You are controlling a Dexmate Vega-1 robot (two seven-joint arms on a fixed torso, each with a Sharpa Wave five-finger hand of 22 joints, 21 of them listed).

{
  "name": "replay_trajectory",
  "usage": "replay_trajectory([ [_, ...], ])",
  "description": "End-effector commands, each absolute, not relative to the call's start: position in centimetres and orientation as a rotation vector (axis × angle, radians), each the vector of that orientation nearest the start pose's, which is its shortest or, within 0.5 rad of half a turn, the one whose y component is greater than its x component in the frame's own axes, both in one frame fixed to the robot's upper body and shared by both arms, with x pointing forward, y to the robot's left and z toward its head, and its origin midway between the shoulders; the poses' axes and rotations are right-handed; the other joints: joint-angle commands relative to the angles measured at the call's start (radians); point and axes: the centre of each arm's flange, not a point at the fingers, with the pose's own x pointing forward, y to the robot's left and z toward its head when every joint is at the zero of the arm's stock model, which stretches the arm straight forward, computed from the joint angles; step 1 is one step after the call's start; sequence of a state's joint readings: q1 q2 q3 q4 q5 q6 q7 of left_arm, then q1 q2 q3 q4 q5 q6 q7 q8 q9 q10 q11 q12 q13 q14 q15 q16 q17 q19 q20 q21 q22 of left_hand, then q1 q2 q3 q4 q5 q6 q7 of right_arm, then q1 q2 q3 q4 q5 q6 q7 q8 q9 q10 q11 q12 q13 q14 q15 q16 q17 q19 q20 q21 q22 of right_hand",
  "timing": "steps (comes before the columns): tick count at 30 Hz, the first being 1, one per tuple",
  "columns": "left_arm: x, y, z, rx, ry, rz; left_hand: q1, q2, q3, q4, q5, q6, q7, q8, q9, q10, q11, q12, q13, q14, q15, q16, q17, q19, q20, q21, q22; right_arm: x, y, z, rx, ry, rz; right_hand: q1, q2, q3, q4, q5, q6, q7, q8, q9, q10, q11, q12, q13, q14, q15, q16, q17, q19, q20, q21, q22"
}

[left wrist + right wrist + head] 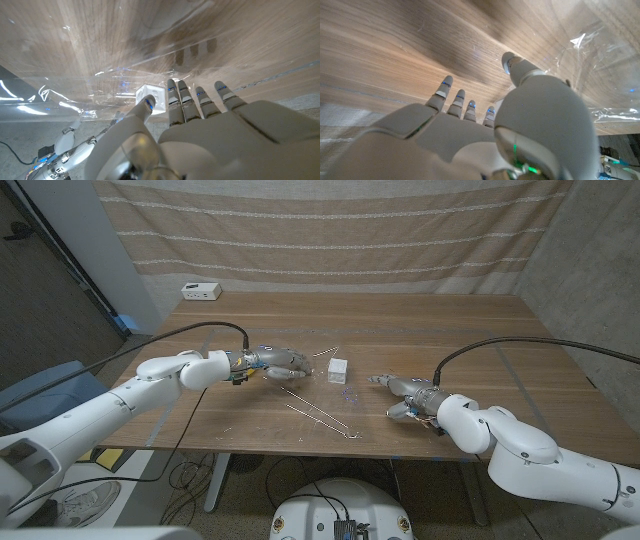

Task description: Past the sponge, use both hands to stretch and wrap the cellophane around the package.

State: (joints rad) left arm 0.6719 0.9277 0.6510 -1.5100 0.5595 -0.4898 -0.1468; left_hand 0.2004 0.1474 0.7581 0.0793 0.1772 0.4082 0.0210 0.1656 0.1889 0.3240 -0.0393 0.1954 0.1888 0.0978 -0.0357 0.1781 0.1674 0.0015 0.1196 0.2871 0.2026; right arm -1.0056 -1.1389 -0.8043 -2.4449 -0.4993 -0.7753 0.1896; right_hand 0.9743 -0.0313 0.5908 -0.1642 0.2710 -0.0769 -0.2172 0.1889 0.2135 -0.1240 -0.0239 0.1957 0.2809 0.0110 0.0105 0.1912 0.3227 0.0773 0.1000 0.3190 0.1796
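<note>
Cellophane [315,405] lies spread over the middle of the wooden table [480,340], nearly invisible apart from its glinting creases and edges; it looks thin, light, limp and slippery, likely to cling to itself and to tear if you pull it unevenly. The package [338,370], a small white cube, sits near the film's far edge, between your two hands, and it looks light enough to slide or tip when the film drags on it. I would take the film at its free edges on either side of the cube, pinching rather than pressing, so that you can stretch it evenly. Your left hand [272,363] reaches in from the left just beside the package, fingers [182,102] extended and apart over the film, holding nothing; from the left wrist the cube shows just past the fingertips. Your right hand [408,393] hovers to the right of the package, a little nearer you, fingers also straight and spread, empty, with the film's crinkled edge close beside it. No sponge is visible.
</note>
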Motion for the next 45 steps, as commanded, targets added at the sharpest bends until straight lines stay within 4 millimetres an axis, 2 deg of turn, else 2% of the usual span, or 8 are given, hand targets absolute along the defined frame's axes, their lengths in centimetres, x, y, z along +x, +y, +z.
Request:
replay_trajectory([
  [1,60.1,25.5,-1.7,1.7,-0.768,-0.425,0.007,0.034,0.0,0.008,0.0,-0.025,-0.002,0.002,0.004,-0.009,0.004,0.0,0.004,0.009,0.01,0.003,0.001,0.009,0.0,0.006,0.003,45.8,-18.4,-12.0,-1.617,-0.281,0.245,-0.024,-0.007,-0.01,0.014,-0.034,-0.05,-0.003,0.001,0.006,-0.059,0.013,0.002,0.007,-0.038,0.011,0.002,0.014,-0.041,0.011,-0.024,0.004],
  [9,59.9,25.9,-1.3,1.677,-0.813,-0.348,-0.005,0.023,0.0,0.021,0.0,0.019,-0.008,0.034,0.009,-0.013,0.031,0.006,0.004,0.056,0.102,0.008,0.0,0.039,0.018,0.019,0.005,44.8,-18.1,-13.0,-1.577,-0.392,0.225,-0.115,0.001,-0.084,0.052,-0.048,-0.189,-0.003,0.004,0.017,-0.133,0.025,0.016,0.021,-0.076,0.015,0.018,0.04,-0.073,0.014,-0.051,0.009],
  [16,60.0,26.5,-1.6,1.666,-0.813,-0.285,-0.003,0.029,0.007,0.022,0.001,0.042,0.001,0.044,0.014,-0.014,0.033,0.007,0.004,0.074,0.11,0.008,-0.001,0.057,0.023,0.027,0.005,44.1,-17.4,-12.7,-1.549,-0.477,0.205,-0.162,-0.015,-0.135,0.059,-0.029,-0.146,-0.003,0.04,0.025,-0.058,0.02,0.058,0.026,-0.024,0.006,0.047,0.051,0.004,0.003,-0.031,0.01],
  [22,60.3,26.9,-2.1,1.666,-0.806,-0.284,0.0,0.03,0.012,0.021,0.003,0.014,-0.009,0.035,0.019,-0.023,0.024,0.003,0.004,0.078,0.1,0.005,-0.002,0.06,0.023,0.028,0.005,43.5,-16.7,-13.0,-1.568,-0.469,0.225,-0.179,-0.035,-0.154,0.059,-0.023,-0.142,-0.002,0.043,0.025,-0.055,0.017,0.06,0.026,-0.023,0.008,0.048,0.053,0.007,0.001,-0.032,0.01],
  [26,60.5,27.1,-2.1,1.646,-0.813,-0.304,-0.001,0.028,0.014,0.022,0.003,-0.005,-0.019,0.03,0.021,-0.034,0.011,0.0,0.004,0.073,0.097,0.002,-0.001,0.055,0.024,0.027,0.005,43.0,-15.9,-13.7,-1.587,-0.473,0.222,-0.172,-0.038,-0.168,0.049,-0.004,-0.111,-0.003,0.057,0.025,-0.019,0.001,0.076,0.026,0.004,-0.003,0.057,0.054,0.043,-0.01,-0.023,0.01],
  [30,60.8,27.3,-2.0,1.63,-0.816,-0.325,-0.007,0.024,0.012,0.029,0.002,-0.014,-0.021,0.029,0.023,-0.042,0.012,-0.002,0.004,0.068,0.098,0.0,0.001,0.044,0.026,0.023,0.006,42.9,-15.0,-14.7,-1.6,-0.497,0.212,-0.099,-0.019,-0.161,0.012,0.027,-0.069,-0.004,0.072,0.024,0.018,-0.018,0.092,0.024,0.036,-0.03,0.064,0.051,0.078,-0.027,-0.017,0.009],
  [37,61.3,27.4,-1.6,1.622,-0.819,-0.352,-0.014,0.022,0.011,0.038,0.001,-0.026,-0.024,0.027,0.024,-0.046,0.012,-0.001,0.005,0.058,0.093,-0.003,0.002,0.04,0.026,0.022,0.006,43.1,-14.0,-15.3,-1.508,-0.533,0.256,-0.144,-0.029,-0.201,0.039,0.035,-0.011,-0.003,0.091,0.024,0.046,-0.019,0.105,0.023,0.051,-0.03,0.069,0.056,0.084,-0.029,-0.022,0.01],
  [45,61.5,27.2,-1.6,1.627,-0.816,-0.377,-0.019,0.023,0.012,0.044,0.002,-0.04,-0.029,0.025,0.026,-0.052,0.009,-0.001,0.005,0.053,0.084,-0.003,0.003,0.036,0.027,0.02,0.006,42.8,-13.6,-16.2,-1.461,-0.546,0.257,-0.168,-0.052,-0.265,0.045,0.051,0.151,-0.004,0.136,0.017,0.1,-0.061,0.122,0.012,0.078,-0.051,0.07,0.055,0.104,-0.05,-0.027,0.01],
])
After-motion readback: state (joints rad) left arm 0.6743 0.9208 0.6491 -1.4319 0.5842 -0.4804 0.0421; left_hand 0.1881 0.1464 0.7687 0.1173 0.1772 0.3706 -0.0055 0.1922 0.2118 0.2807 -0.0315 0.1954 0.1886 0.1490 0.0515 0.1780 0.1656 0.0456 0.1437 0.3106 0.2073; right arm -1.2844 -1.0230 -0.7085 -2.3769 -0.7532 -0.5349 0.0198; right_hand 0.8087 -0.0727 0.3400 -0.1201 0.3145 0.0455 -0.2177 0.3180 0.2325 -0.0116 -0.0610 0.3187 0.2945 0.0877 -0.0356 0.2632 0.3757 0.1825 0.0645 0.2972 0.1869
